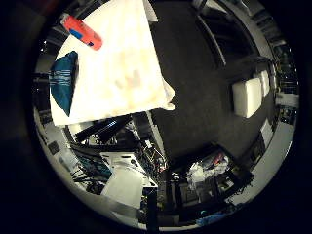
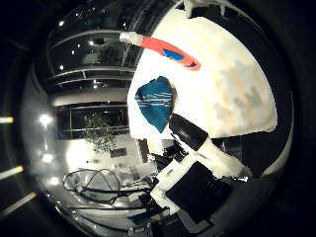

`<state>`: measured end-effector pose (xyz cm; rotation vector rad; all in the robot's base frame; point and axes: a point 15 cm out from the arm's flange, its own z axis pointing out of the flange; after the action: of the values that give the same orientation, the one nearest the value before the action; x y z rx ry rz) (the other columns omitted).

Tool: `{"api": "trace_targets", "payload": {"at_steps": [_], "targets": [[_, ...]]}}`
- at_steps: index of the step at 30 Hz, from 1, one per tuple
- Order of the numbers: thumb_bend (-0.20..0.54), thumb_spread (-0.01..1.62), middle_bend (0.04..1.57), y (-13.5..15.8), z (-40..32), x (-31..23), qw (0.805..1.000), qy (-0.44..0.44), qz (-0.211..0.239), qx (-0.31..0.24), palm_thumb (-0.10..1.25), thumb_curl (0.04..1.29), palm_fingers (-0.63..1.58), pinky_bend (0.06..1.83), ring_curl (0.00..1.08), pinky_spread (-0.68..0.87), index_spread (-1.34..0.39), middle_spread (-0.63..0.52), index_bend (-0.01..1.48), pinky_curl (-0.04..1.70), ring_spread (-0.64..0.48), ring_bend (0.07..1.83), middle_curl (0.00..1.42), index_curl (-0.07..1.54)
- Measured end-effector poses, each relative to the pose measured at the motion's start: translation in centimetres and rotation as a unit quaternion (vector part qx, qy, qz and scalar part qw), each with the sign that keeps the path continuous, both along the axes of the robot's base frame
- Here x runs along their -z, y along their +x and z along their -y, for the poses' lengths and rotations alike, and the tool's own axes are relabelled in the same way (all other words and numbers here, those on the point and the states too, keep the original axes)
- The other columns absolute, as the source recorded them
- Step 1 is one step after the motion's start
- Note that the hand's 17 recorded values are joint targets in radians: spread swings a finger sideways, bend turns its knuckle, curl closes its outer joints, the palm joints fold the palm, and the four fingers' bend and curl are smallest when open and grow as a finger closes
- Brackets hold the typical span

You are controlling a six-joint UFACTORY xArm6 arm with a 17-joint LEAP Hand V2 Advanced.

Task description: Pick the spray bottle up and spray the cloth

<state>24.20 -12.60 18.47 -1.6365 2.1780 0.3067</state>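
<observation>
My hand (image 2: 197,163), fingers seemingly relaxed, holds nothing; the spray bottle (image 1: 82,32) stands upright on the table.

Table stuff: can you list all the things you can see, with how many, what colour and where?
Spray bottle: one, red-orange with a blue patch and pale head, standing upright on the table.
Cloth: one, teal-blue with pale stripes, crumpled on the table, apart from the bottle.
Table: one, covered in white with faint stains.
Floor: dark, beside the table.
Hand: one, white and black parts at the thumb side view's edge, holding nothing.
</observation>
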Motion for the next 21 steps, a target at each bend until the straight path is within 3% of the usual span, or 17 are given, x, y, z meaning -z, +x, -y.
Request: {"api": "trace_targets", "payload": {"at_steps": [21], "targets": [[-0.022, 1.09, 0.21, -0.27, 0.74, -0.14, 1.000, -0.004, 0.003, 0.006, 0.64, 0.31, 0.35, 0.38, 0.25, 0.42, -0.36, 0.00, 0.17, 0.25, 0.09, 0.44, 0.39, 0.31]]}}
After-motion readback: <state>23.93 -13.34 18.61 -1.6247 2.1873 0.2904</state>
